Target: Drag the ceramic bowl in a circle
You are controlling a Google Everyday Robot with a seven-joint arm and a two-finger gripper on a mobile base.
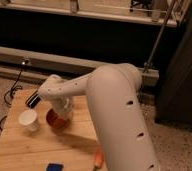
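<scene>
Your tool point(62, 113) sat down at the ceramic bowl point(55, 119) on the counter point(19, 145); its grip state could not be told. The white cup point(28, 120) stood just beside it.
</scene>
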